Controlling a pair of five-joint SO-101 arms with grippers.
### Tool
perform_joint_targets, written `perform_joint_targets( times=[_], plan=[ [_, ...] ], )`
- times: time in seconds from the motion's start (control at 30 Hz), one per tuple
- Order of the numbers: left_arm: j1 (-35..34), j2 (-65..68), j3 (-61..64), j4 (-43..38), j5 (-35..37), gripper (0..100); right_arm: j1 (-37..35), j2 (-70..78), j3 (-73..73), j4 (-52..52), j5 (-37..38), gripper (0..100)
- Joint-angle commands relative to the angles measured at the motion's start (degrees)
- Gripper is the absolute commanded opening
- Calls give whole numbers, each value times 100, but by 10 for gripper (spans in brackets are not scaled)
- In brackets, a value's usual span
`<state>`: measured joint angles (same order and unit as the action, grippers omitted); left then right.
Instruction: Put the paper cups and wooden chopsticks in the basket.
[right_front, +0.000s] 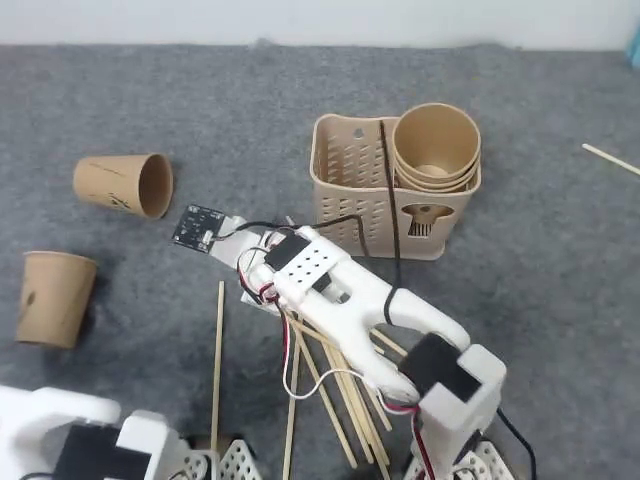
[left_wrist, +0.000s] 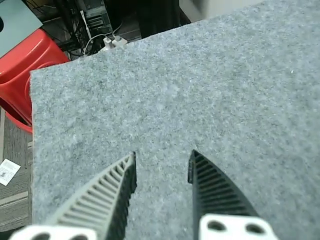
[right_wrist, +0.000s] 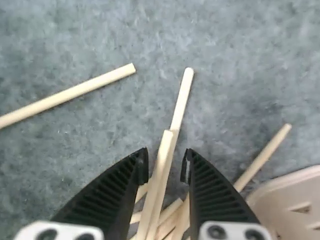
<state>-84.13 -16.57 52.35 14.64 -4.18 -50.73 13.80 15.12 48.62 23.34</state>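
One grey felt (left_wrist: 200, 75) | left end effector (left_wrist: 161, 172) wide above | right end effector (right_wrist: 162, 167) narrow astride chopsticks (right_wrist: 164, 147) | red object (left_wrist: 20, 65) beyond

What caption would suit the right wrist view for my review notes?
Right gripper, open, straddling wooden chopsticks piled loosely on the grey felt table.

Parted fingers (left_wrist: 125, 185) over grey felt (left_wrist: 200, 85)

My grey felt bench (right_front: 560, 300) carries a tipped paper cup (right_front: 125, 185) at upper left, another cup (right_front: 55, 298) below it, the basket (right_front: 355, 190) at upper centre, and chopsticks (right_front: 217, 370) at lower centre.
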Motion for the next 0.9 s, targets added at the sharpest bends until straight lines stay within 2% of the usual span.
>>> perform_joint_targets(
  times=[0.0, 0.2, 0.33, 0.47, 0.87],
  plan=[
    [-9, -26, -215, -158, -35, 166, -40, 13, -158, -101, -62, 130],
    [-26, -26, -215, -158, -35, 166, 163, 286, -422, -84, -62, 117],
    [-35, -26, -215, -158, -35, 166, 189, 312, -536, -48, -62, 7],
    [-35, -26, -215, -158, -35, 166, 198, 66, -484, -13, -53, 7],
    [-53, -35, -251, -158, -62, 166, 171, -1516, -501, 1182, -26, 9]
  ],
)
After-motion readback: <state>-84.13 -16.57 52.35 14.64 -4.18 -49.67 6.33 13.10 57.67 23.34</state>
